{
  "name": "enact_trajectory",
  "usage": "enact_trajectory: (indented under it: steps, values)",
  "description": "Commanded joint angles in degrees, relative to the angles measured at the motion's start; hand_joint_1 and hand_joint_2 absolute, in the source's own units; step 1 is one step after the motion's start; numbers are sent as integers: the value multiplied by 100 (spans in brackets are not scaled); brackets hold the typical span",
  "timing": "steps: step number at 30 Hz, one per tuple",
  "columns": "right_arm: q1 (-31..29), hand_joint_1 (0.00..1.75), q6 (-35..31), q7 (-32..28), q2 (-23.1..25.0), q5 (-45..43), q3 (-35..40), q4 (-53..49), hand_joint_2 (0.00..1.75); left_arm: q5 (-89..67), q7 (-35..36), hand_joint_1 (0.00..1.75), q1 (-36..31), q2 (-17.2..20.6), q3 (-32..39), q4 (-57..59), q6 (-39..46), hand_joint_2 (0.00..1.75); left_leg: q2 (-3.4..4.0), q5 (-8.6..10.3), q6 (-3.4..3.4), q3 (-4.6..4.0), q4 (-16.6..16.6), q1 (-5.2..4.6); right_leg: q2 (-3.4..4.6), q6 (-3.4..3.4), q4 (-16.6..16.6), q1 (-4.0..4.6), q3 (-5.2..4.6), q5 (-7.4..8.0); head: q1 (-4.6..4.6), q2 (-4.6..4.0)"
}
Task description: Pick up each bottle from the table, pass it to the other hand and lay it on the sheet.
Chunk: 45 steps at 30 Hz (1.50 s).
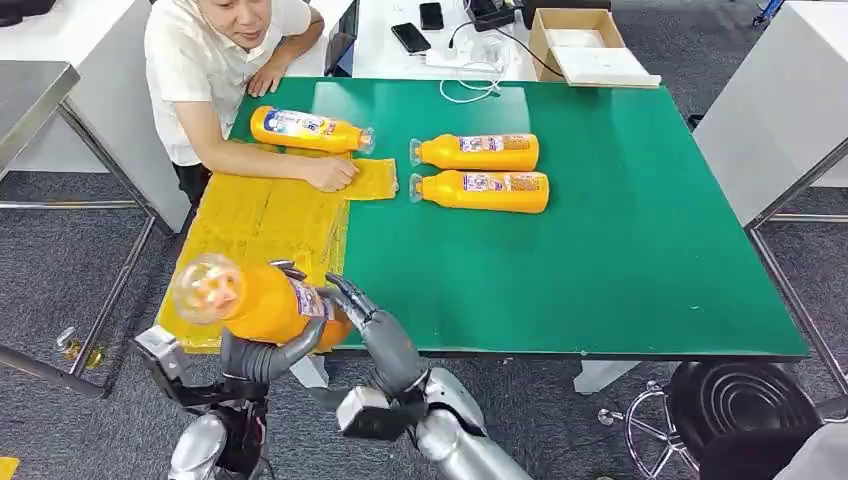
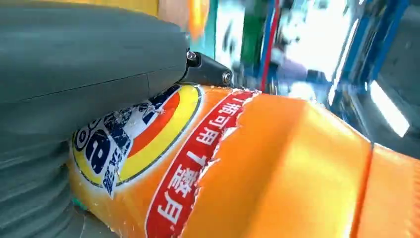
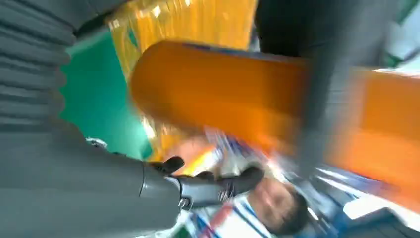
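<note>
Low in the left of my head view, my left hand (image 1: 262,352) wraps its grey fingers around a glossy orange plastic bottle (image 1: 262,303), clear rounded cap toward the camera, held above the near edge of the crinkled yellow sheet (image 1: 262,225). My right hand (image 1: 372,335) sits just beside the bottle's far end, its dark fingers (image 1: 347,291) opened out toward the label; I cannot tell whether they are touching it or gripping it, and the blurred right wrist view does not settle it. In the left wrist view the bottle's torn printed label (image 2: 163,163) lies close under the thick grey thumb (image 2: 94,59). In the upper middle of the frame two more orange bottles (image 1: 478,152) lie side by side on the smooth green table (image 1: 620,260), and a third bottle (image 1: 308,130) lies at the sheet's far end, near a person's hand (image 1: 330,173) pressing flat on the sheet.
</note>
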Motion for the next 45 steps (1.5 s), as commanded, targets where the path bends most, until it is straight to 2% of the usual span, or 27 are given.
enact_trajectory:
  steps: [1,6,10,11,14,16,19,21,25,33,36,37,38,39,40,45]
  values:
    - [822,0,-679,27,-715,357,117,-1406,0,-792,34,175,-611,403,883,771,860,175,-8,1,-4,23,-12,-1,-13,-8,-8,1,25,-5,-2,0]
    - [980,0,-800,-10,-638,328,-78,-1380,0,-962,206,175,-734,380,1204,1032,1132,175,-4,1,-3,18,-10,-1,-14,-8,-6,0,19,-4,0,0]
    - [981,0,-853,-103,-580,363,-101,-1316,0,-2667,323,175,-1129,619,1116,1792,1991,175,0,2,-3,15,-10,-1,-6,-8,-5,0,15,-1,0,0]
    - [950,0,-774,-125,-562,310,-81,-1337,0,-3502,420,175,-1309,738,902,2130,2319,175,1,-2,-6,31,-13,0,-7,-12,-7,1,30,-5,0,0]
    - [765,0,-538,-125,-542,267,61,-1285,0,-4890,728,175,-1875,902,486,3149,2481,175,-13,3,-6,29,-13,-1,-19,-13,-5,0,32,-5,-2,0]
    - [660,0,-412,-125,-514,218,177,-1232,0,-5385,902,175,-2309,861,409,3944,2440,175,-14,7,-3,12,-9,-3,-16,-7,-2,-3,14,0,-2,0]
    - [596,0,-361,-125,-426,165,284,-1101,0,-6464,1385,175,-2947,703,128,5184,2833,175,-12,9,-3,12,-8,-2,-16,-7,-1,-2,15,2,-2,0]
    - [599,0,-377,-125,-423,164,298,-1094,0,-6479,1377,175,-2961,668,133,5233,2863,175,-11,9,-5,19,-7,0,-18,-8,-2,1,23,2,0,0]
    - [546,0,-319,-125,-368,54,387,-975,0,-6922,1826,175,-3286,479,20,6054,2587,175,-2,5,-3,22,-6,0,-9,-5,0,0,24,1,-2,0]
    - [540,0,-328,-125,-359,49,397,-960,0,-6930,1809,175,-3314,466,33,6141,2628,175,9,3,-5,29,-6,-1,4,-8,0,0,29,1,-2,0]
    - [547,0,-320,-125,-347,-5,343,-879,0,-6966,1975,175,-3421,457,87,6420,2375,175,5,5,-5,27,-6,0,0,-9,-1,1,29,2,-2,0]
    - [550,0,-322,-125,-335,-27,312,-844,0,-6976,1997,159,-3458,458,94,6505,2290,175,5,4,-5,27,-4,1,2,-7,-1,1,29,3,-2,0]
    - [537,0,-339,-125,-322,-39,281,-768,0,-6959,2018,150,-3520,439,134,6635,2145,175,9,2,-6,41,-8,2,3,-11,-4,3,43,1,0,0]
    - [519,0,-351,-125,-313,-66,267,-717,0,-6835,1939,73,-3566,409,244,6705,2002,175,9,3,-5,38,-7,1,4,-9,-3,2,41,2,-2,0]
    - [503,0,-372,-125,-315,-97,272,-679,0,-6633,1859,5,-3599,370,406,6769,1796,175,6,5,-4,36,-7,-1,3,-6,-2,-1,39,3,0,0]
    - [355,0,-536,-125,-357,-372,401,-434,0,-5998,1661,0,-3741,405,757,7027,346,175,8,5,-3,56,-9,-3,8,-7,-2,-2,59,4,-2,0]
